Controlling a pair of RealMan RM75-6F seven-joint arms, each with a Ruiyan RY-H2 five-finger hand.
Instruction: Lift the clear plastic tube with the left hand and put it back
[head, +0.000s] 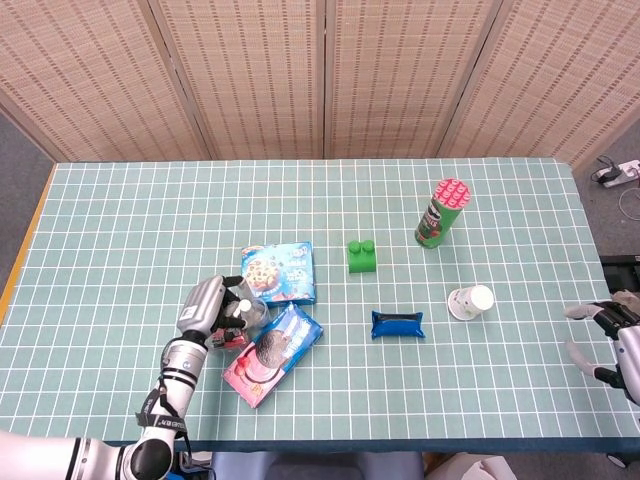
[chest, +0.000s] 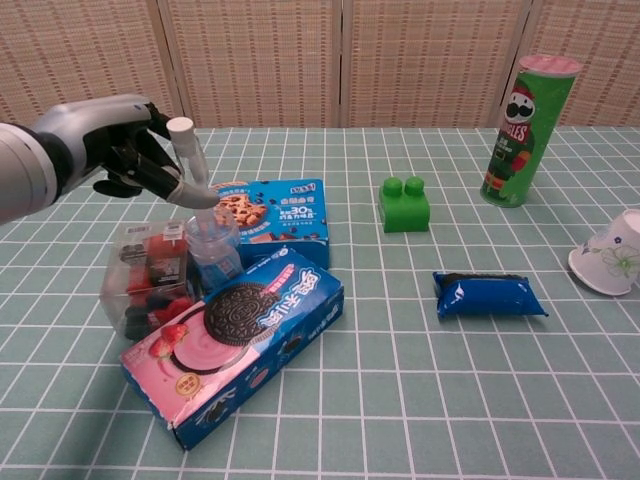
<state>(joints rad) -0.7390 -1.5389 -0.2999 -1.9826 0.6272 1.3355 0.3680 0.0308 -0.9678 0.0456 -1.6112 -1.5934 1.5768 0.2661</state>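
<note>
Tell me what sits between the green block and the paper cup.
The blue snack packet lies between the green block and paper cup, nearer the camera; chest view shows it.

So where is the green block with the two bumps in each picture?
Head view: the green block sits just right of the middle of the table, right of the blue cookie box.
Chest view: the green block sits a little right of centre, up high.
Shared landmark: the green chip can, to its right in both.
</note>
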